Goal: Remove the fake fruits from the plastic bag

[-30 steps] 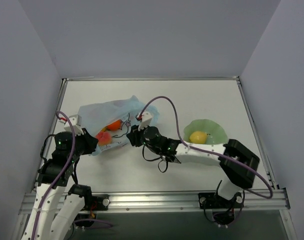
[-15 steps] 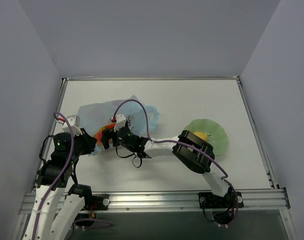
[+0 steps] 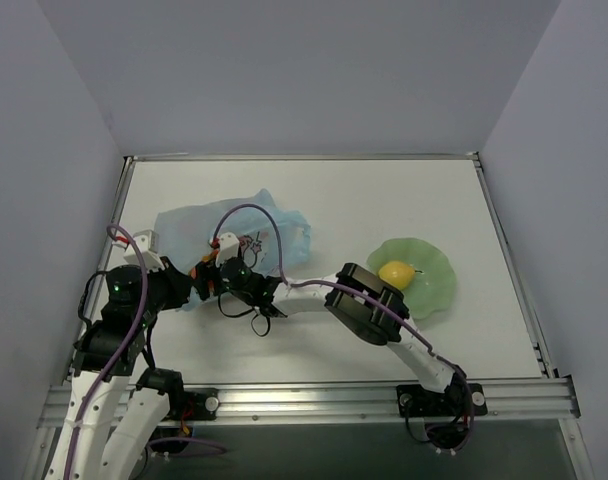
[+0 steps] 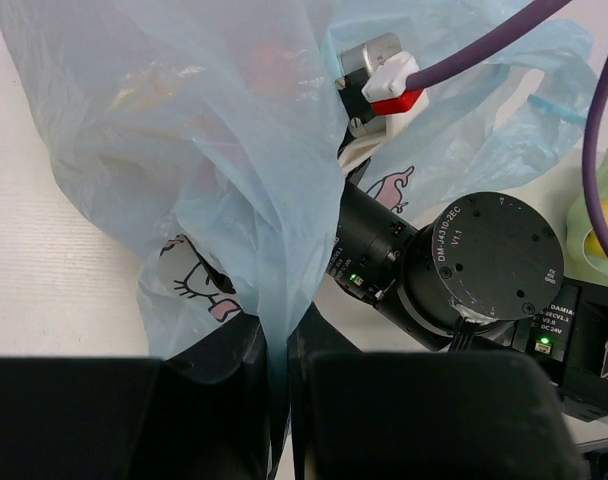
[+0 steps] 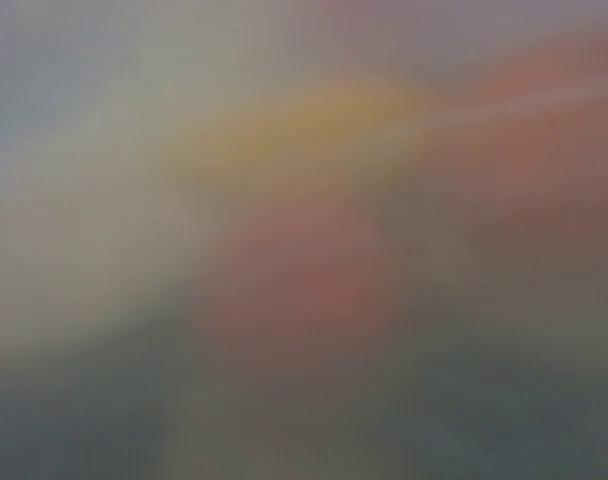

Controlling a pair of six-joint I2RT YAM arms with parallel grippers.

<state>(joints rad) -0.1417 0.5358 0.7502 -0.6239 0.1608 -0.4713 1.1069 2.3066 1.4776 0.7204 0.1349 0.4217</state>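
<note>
White surface [image 3: 384,200] under plain grey walls, and the action is all at the left side. The plastic bag [image 3: 274,225] lies crumpled there, light blue and see-through, with its cartoon print showing. The left hand [image 4: 277,345] has its fingers pressed together on a fold of the bag's film, pinning the edge in place. The right hand [image 3: 208,278] has pushed in at the bag's mouth, the arm stretched low across the surface. Its own camera gives only a blur of red and yellow, so I cannot tell whether it has anything.

Fake fruits [image 4: 269,65] show as faint reddish and yellowish shapes through the film, so there are more inside. One lemon [image 3: 396,272] already sits in the green dish [image 3: 439,290], well apart to the right.

My read is that this is the reach for the next fruit. The next move calls for closing on one piece without catching film, while the left hand anchors the bag as the fruit lifts out toward the dish.
</note>
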